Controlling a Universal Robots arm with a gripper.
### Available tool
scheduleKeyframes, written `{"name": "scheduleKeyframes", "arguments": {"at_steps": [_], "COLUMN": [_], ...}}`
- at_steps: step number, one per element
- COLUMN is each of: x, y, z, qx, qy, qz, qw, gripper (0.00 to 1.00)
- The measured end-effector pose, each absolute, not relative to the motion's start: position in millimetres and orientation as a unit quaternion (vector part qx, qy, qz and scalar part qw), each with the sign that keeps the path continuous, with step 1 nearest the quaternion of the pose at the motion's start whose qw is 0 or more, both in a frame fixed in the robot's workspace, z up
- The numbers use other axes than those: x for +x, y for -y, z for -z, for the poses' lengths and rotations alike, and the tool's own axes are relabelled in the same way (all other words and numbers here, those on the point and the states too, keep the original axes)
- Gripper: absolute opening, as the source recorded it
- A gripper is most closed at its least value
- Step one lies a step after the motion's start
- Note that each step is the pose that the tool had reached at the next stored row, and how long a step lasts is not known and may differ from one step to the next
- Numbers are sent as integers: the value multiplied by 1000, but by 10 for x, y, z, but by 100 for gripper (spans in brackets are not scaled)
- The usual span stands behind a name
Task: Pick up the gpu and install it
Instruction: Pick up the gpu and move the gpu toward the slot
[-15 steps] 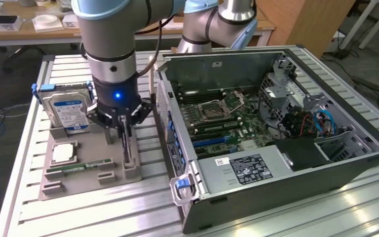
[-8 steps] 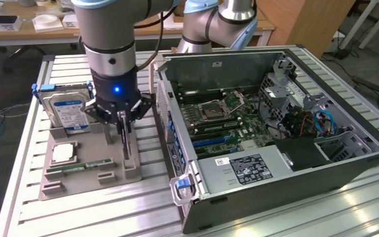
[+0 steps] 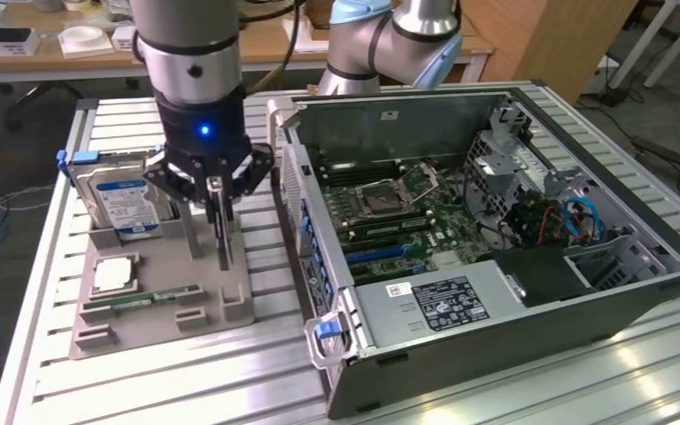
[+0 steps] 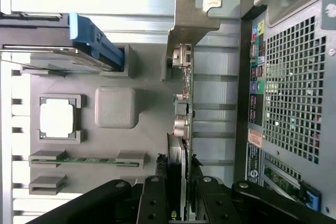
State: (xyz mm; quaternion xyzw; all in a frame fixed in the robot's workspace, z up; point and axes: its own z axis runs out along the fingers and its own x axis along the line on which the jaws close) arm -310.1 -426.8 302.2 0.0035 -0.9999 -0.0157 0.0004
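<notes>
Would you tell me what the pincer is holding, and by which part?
The pincer grips the gpu by its upper edge, at the end away from its metal bracket; it hangs upright above the tray.

slatted table (image 3: 174, 381) | on it: grey parts tray (image 3: 160, 258); open computer case (image 3: 552, 341)

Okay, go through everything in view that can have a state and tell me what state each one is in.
gripper: shut on the gpu.
gpu: upright on edge over the grey tray, not in the case.
hard drive: standing upright in its tray slot.
memory stick: seated on edge in its tray holders.
processor: lying flat in its tray recess.
computer case: on its side, side panel off, board exposed.
</notes>
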Motion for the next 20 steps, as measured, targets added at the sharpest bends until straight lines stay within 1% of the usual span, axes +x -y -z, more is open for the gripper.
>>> {"name": "scheduleKeyframes", "arguments": {"at_steps": [20], "x": [-3099], "y": [4269], "z": [-3932], "qx": [4], "qy": [1000], "qz": [16], "qw": [0], "gripper": [26]}}
